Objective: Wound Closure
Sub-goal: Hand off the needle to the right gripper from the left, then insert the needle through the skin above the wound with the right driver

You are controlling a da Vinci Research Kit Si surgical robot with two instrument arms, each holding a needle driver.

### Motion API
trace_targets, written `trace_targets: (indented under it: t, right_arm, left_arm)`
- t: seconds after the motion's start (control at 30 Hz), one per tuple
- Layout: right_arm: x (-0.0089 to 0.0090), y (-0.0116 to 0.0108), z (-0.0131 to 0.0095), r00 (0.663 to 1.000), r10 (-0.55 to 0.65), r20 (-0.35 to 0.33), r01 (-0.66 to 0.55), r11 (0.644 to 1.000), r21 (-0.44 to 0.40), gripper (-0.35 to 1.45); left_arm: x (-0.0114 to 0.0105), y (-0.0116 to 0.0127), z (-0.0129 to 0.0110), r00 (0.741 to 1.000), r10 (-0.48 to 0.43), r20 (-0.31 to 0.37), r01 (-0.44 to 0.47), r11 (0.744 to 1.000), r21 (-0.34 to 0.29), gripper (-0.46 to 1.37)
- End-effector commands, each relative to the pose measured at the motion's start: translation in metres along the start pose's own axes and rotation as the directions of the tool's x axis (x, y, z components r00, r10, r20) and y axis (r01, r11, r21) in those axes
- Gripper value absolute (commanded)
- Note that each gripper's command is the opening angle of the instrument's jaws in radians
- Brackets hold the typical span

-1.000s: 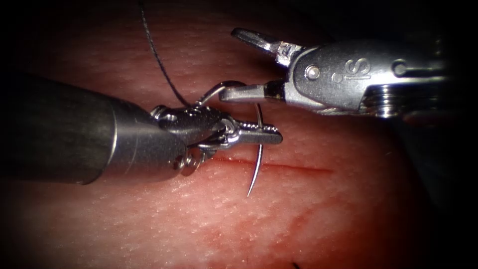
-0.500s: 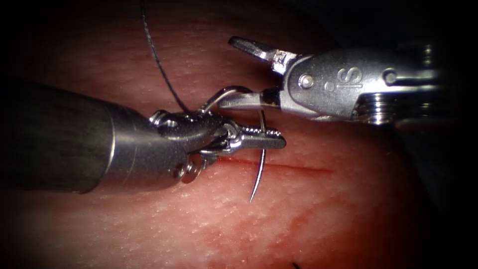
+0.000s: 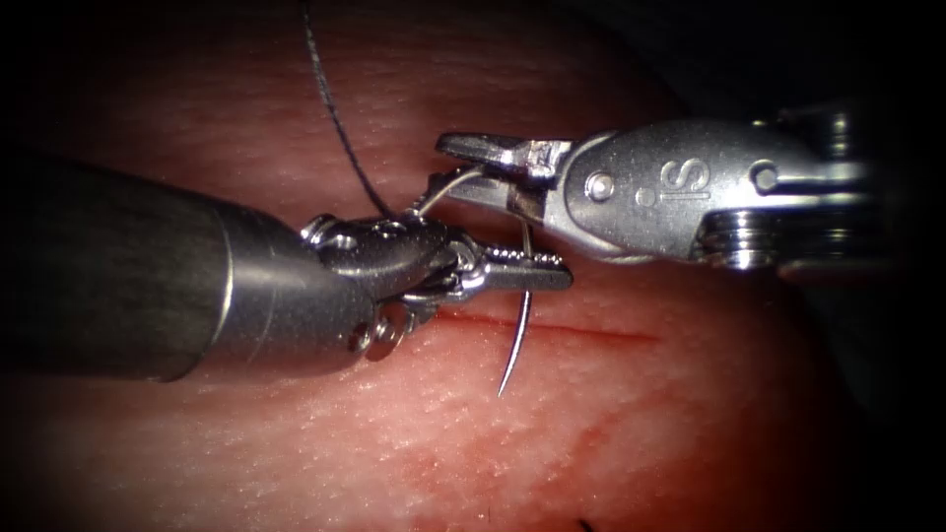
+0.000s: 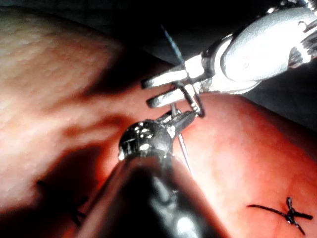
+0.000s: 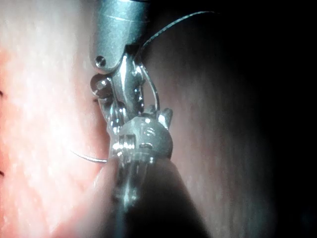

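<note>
My left tool (image 3: 560, 277) comes in from the left, jaws shut on the curved needle (image 3: 514, 345) about mid-curve, just above the cut (image 3: 591, 333). The needle's tip hangs free over the tissue (image 3: 641, 424), pointing down past the cut, not in the tissue. My right tool (image 3: 445, 166) reaches in from the right, shut on the needle's rear arc near the thread end. Dark thread (image 3: 335, 118) runs up and away from that end. The left wrist view shows the right tool (image 4: 151, 91) pinching the needle (image 4: 184, 148) above my left tool (image 4: 174, 119).
A tied dark stitch (image 4: 290, 214) sits on the tissue in the left wrist view. In the right wrist view, the left tool (image 5: 121, 84) lies beyond my right tool (image 5: 143, 131), with the needle (image 5: 86, 157) and thread (image 5: 168, 27) beside them.
The right tool's jaws stood wide open around the needle's rear arc and have closed on it, shifting slightly left and down. The left tool kept its hold and barely moved.
</note>
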Motion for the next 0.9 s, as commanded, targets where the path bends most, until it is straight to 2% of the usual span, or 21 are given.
trace_targets:
  t: [0.03,0.3,0.33,0.47,0.57,0.6,0.67,0.77,0.9]
  right_arm:
    - [0.0,0.0,-0.0001,1.0,0.0,-0.001,0.0,1.0,-0.003,-0.35]
    - [0.0003,0.0001,-0.0008,1.0,0.002,0.0,-0.002,1.0,0.004,-0.35]
    - [0.0003,0.0001,-0.0008,1.0,0.002,0.0,-0.002,1.0,0.004,-0.35]
    - [0.0003,0.0002,-0.0008,1.0,0.003,-0.003,-0.003,1.0,0.0,-0.35]
    - [0.0003,0.0003,-0.0008,1.0,0.003,-0.007,-0.004,1.0,-0.004,-0.35]
    - [0.0003,0.0003,-0.0008,1.0,0.004,-0.011,-0.004,1.0,-0.008,-0.35]
    - [0.0002,0.0004,-0.001,1.0,0.003,-0.02,-0.004,1.0,-0.015,-0.35]
    - [0.0,0.0005,-0.0012,1.0,0.003,-0.029,-0.003,1.0,-0.022,-0.35]
    - [-0.0005,0.001,-0.0018,0.998,0.001,-0.062,-0.004,0.999,-0.044,-0.35]
  left_arm:
    - [0.0,0.0,0.0,1.0,0.01,0.0,-0.01,1.0,-0.004,-0.35]
    - [0.0005,-0.0001,-0.0004,0.999,0.047,-0.008,-0.047,0.999,-0.008,-0.35]
    - [0.0006,-0.0001,-0.0004,0.999,0.044,-0.016,-0.044,0.999,-0.011,-0.07]
    - [0.0006,0.0,-0.0003,0.998,0.039,-0.045,-0.04,0.999,-0.018,0.71]
    - [0.0006,-0.0001,-0.0003,0.996,0.033,-0.078,-0.035,0.999,-0.023,0.99]
    - [0.0007,-0.0001,-0.0003,0.993,0.072,-0.092,-0.074,0.997,-0.019,1.15]
    - [0.0007,-0.0001,-0.0003,0.988,0.118,-0.095,-0.12,0.993,-0.012,1.23]
    - [0.0007,-0.0001,-0.0005,0.98,0.171,-0.098,-0.172,0.985,-0.004,1.23]
    - [0.0006,-0.0003,-0.0011,0.953,0.286,-0.099,-0.286,0.958,0.01,1.19]
